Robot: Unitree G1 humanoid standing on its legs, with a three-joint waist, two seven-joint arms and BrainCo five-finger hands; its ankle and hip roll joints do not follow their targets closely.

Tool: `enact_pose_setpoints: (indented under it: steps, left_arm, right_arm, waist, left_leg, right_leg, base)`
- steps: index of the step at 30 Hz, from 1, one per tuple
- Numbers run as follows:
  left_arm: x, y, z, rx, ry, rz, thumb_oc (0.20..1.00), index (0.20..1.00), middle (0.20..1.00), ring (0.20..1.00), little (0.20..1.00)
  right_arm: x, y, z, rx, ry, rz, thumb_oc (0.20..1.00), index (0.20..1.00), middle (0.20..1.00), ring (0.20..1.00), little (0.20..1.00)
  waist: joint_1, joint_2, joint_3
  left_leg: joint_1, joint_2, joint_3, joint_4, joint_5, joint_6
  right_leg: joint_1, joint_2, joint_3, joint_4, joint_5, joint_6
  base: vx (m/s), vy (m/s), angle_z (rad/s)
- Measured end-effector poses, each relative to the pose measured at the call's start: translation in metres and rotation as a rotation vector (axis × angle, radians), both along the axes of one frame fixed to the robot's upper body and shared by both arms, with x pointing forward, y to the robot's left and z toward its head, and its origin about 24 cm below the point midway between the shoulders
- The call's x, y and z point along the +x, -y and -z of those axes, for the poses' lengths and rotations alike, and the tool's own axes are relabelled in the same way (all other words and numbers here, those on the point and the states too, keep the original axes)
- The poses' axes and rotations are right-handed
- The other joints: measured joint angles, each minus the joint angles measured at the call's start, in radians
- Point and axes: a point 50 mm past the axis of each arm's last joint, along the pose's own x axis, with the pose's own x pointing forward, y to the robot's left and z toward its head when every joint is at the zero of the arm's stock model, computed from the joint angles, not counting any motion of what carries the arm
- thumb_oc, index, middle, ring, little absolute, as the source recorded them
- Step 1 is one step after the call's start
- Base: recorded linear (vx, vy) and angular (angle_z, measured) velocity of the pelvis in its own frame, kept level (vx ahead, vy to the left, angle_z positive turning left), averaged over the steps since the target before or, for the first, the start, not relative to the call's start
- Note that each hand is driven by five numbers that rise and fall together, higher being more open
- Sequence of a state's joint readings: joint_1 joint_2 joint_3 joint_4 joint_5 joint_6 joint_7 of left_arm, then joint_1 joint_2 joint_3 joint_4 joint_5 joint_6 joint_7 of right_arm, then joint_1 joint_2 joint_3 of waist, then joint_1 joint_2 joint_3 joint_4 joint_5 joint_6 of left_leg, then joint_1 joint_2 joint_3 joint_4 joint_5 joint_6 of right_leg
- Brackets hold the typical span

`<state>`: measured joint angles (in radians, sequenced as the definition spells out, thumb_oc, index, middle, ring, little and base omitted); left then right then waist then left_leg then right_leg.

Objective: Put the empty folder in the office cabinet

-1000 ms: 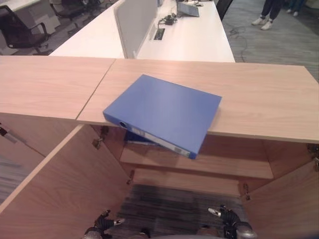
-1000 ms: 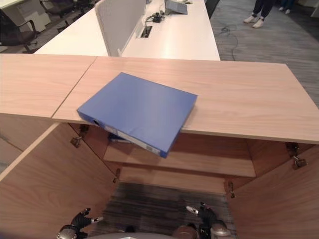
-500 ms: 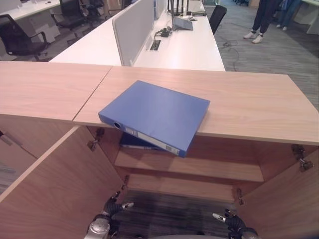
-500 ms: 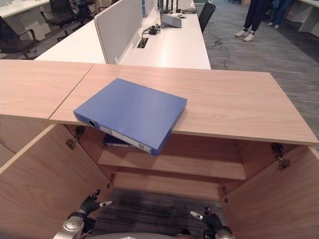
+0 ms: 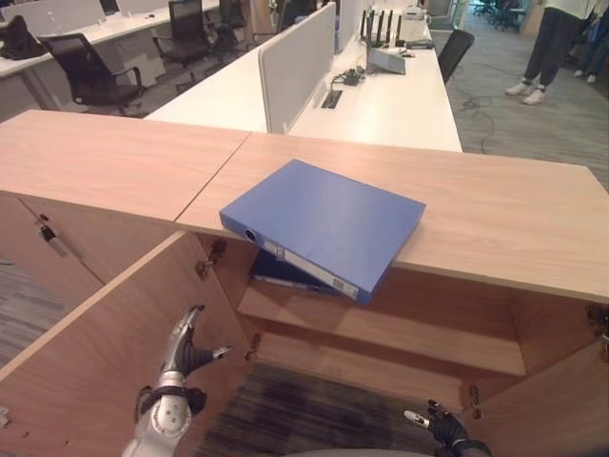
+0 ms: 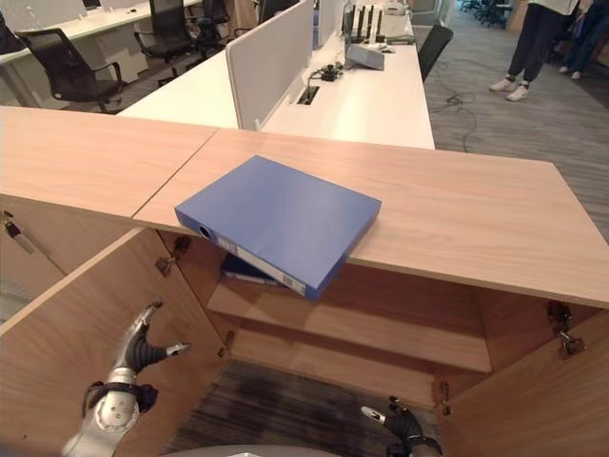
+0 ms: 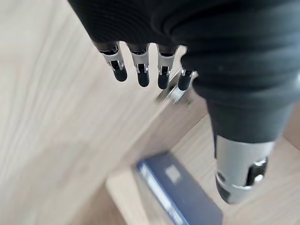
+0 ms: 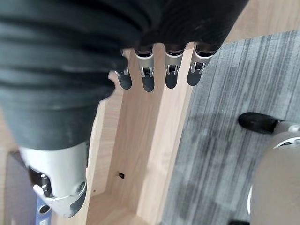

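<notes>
On the wooden cabinet top (image 5: 495,205) lies the blue folder (image 5: 328,224), flat and set at a slant, its spine end with the ring hole jutting out past the front edge over the open cabinet. A second dark blue folder (image 5: 281,271) lies on the inner shelf (image 5: 409,333) just below. Both doors stand open; the left door (image 5: 105,352) is beside the left hand (image 5: 183,350), whose fingers are spread straight and hold nothing. The right hand (image 6: 400,424) hangs low, relaxed and empty. Behind are white desks (image 5: 381,100), office chairs (image 5: 81,71) and a person's legs (image 5: 547,48).
</notes>
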<state>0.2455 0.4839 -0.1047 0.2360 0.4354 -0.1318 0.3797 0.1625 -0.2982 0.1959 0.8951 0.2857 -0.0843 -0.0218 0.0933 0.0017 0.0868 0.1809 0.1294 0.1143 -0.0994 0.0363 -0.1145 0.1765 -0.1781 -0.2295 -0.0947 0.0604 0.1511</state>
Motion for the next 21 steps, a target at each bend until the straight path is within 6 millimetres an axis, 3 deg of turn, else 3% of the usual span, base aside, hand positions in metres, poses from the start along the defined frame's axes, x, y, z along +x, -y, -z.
enact_pose_setpoints:
  steps: [6,10,18,21]
  left_arm:
    - [0.01,-0.001,-0.046,0.244,0.213,0.112,1.0,1.0,1.0,1.0,1.0]
    - [0.014,0.004,-0.062,0.335,0.286,0.187,1.0,1.0,1.0,1.0,1.0]
    - [0.04,0.007,-0.108,0.582,0.445,0.343,1.0,1.0,1.0,1.0,1.0]
    - [0.047,0.017,-0.12,0.62,0.497,0.41,1.0,1.0,1.0,1.0,1.0]
  right_arm:
    - [-0.004,-0.003,0.001,0.01,-0.003,0.003,1.0,1.0,1.0,1.0,1.0]
    - [-0.002,-0.005,0.001,0.012,0.006,-0.009,1.0,1.0,1.0,1.0,1.0]
    - [-0.001,-0.007,0.002,0.013,0.004,-0.027,1.0,1.0,1.0,1.0,1.0]
    - [-0.004,-0.006,0.002,0.011,-0.003,-0.026,1.0,1.0,1.0,1.0,1.0]
  waist:
    - [0.027,-0.006,0.002]
    - [0.025,-0.003,0.003]
    - [-0.003,0.031,0.007]
    - [-0.014,0.052,0.005]
  left_leg:
    - [-0.024,0.0,-0.052,0.0,0.013,-0.006]
    - [-0.024,0.001,-0.062,0.0,0.015,-0.007]
    - [-0.013,0.001,-0.049,0.001,0.016,-0.007]
    - [-0.003,0.001,-0.038,0.001,0.015,-0.007]
  right_leg:
    - [0.012,0.001,-0.049,0.0,-0.008,0.0]
    - [0.016,0.003,-0.057,0.0,-0.011,-0.005]
    - [0.017,0.003,-0.044,0.0,-0.01,-0.005]
    - [0.019,0.002,-0.032,0.0,-0.009,-0.004]
  base:
    - [-0.01,-0.049,0.21]
    - [0.01,-0.058,0.12]
    - [0.02,-0.021,-0.05]
    - [0.01,0.003,-0.1]
